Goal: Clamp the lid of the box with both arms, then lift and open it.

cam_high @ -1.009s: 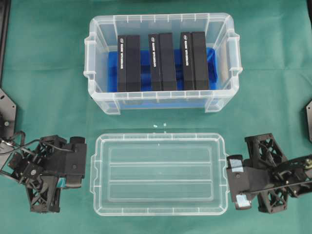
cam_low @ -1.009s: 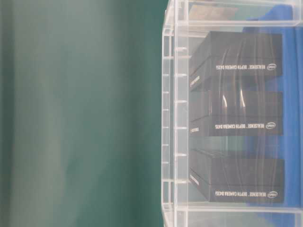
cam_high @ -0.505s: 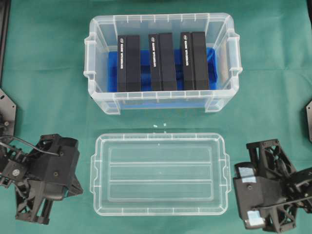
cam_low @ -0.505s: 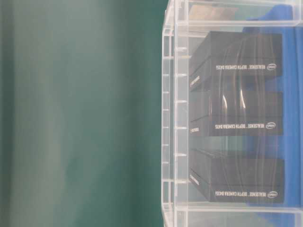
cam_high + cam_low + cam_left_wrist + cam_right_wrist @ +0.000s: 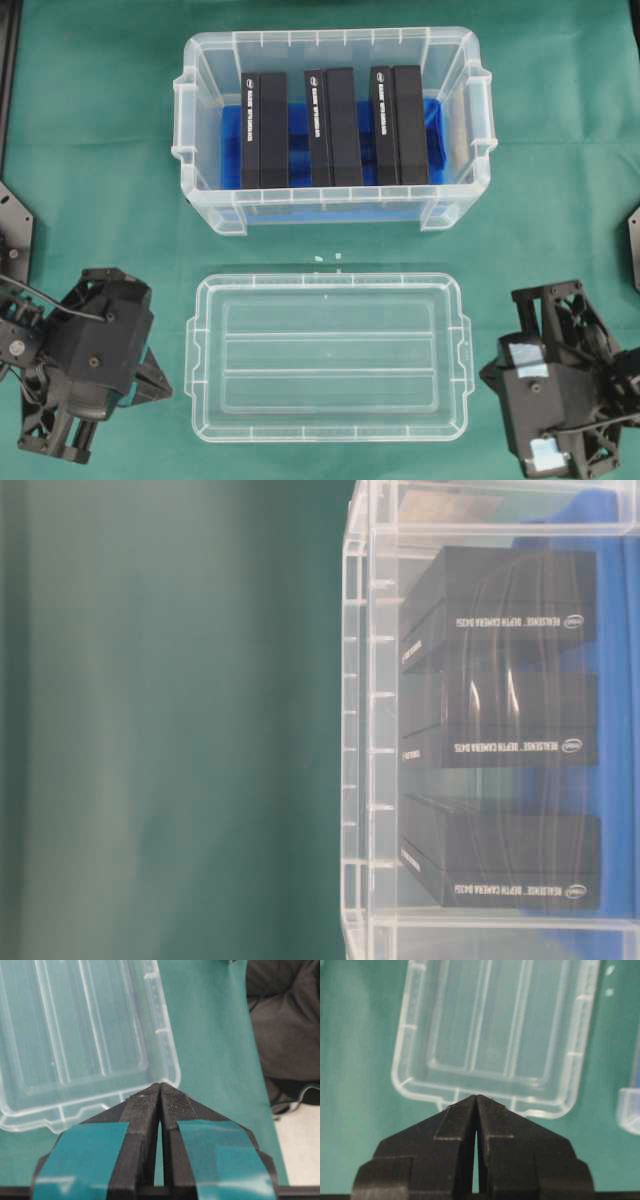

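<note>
Clear plastic is what we see ahead of both tools: the lid [image 5: 328, 356] lies flat on the green surface [image 5: 90, 200], rim up, between the two arms and touching neither. Our left tool [image 5: 160, 1087] has its two fingers pressed together at the tips and grips nothing; in the left wrist view the lid's short edge and rounded corner lie just beyond those tips. Our right tool [image 5: 477, 1097] is likewise closed tip to tip on nothing, with the lid's other short edge and its small tab just past the point. Beyond the lid, further from both tools, stands the box [image 5: 330, 125], uncovered, with three black packs [image 5: 333, 125] upright on its blue liner [image 5: 435, 135]; the table-level view shows the same packs through the clear wall. Against the picture from a second ago, both arms have risen higher over the table: each has stayed on its own side of the lid and turned a little, with bare cloth on either side. The lid and the box have not shifted.
</note>
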You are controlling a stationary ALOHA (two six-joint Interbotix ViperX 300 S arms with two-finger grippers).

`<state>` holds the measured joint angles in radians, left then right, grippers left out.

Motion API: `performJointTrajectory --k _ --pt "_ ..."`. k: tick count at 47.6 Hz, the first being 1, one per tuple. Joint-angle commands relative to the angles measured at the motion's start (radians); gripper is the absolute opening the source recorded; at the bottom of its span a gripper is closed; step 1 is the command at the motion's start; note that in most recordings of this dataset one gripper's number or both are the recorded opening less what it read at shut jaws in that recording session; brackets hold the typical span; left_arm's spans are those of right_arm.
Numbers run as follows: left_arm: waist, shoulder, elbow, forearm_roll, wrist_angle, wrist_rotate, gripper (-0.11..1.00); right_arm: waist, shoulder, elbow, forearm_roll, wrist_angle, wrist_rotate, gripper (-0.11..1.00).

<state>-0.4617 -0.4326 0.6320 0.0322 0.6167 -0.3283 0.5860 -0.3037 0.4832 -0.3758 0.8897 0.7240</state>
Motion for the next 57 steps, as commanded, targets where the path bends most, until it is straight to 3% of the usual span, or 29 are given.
performJointTrajectory --k 1,13,27,41,57 --pt "0.025 -0.028 -0.034 0.005 -0.003 0.026 0.01 0.002 -0.032 -0.029 -0.046 -0.003 -0.002 0.0" --pt "0.094 -0.075 -0.069 0.005 -0.003 0.144 0.01 -0.043 -0.107 -0.028 -0.169 -0.011 0.0 0.0" --pt "0.218 -0.138 -0.074 0.006 -0.011 0.252 0.01 -0.198 -0.186 -0.015 -0.301 -0.086 -0.002 0.0" --pt "0.383 -0.252 -0.044 0.002 -0.117 0.356 0.01 -0.376 -0.253 0.009 -0.336 -0.207 -0.008 0.0" --pt "0.581 -0.36 -0.006 0.0 -0.161 0.396 0.01 -0.528 -0.301 0.061 -0.383 -0.265 -0.009 0.0"
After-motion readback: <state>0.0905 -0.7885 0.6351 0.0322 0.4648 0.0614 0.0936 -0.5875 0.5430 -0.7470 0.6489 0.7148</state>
